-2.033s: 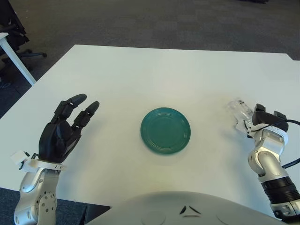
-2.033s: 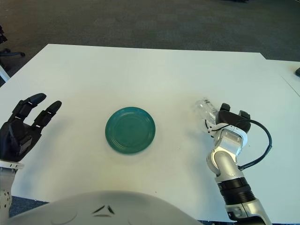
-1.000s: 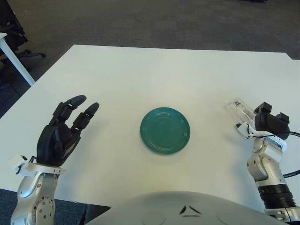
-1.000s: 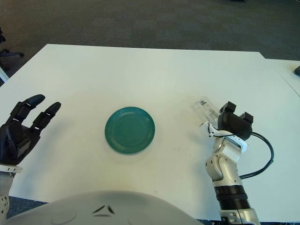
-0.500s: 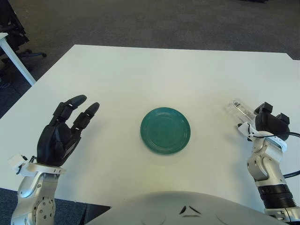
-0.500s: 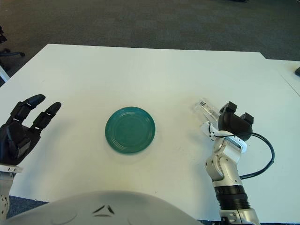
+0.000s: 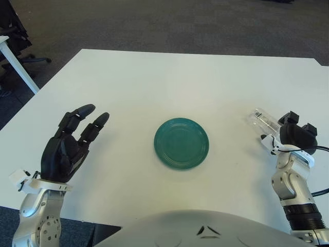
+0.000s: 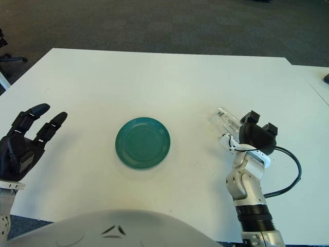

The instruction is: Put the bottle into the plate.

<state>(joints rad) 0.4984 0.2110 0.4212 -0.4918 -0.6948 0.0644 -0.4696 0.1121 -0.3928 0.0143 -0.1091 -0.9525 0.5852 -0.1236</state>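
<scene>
Open white tabletop (image 7: 169,77) all around the green plate (image 7: 181,142). At three o'clock, the clear bottle (image 7: 259,120) lies against the right robot hand (image 7: 294,136); bare surface between them and the plate. Left robot hand (image 7: 69,146) sits well off at nine o'clock.

bottle (image 7: 258,119): near end hidden behind right robot hand (image 7: 294,135)
right robot hand: grip unclear
desk (image 8: 154,77): edges cropped

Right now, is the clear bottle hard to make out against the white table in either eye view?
Left eye view: the bottle is faint, showing mostly by its outline and highlights beside the right hand. Right eye view: likewise pale on the table; the plate stands out sharply.
</scene>
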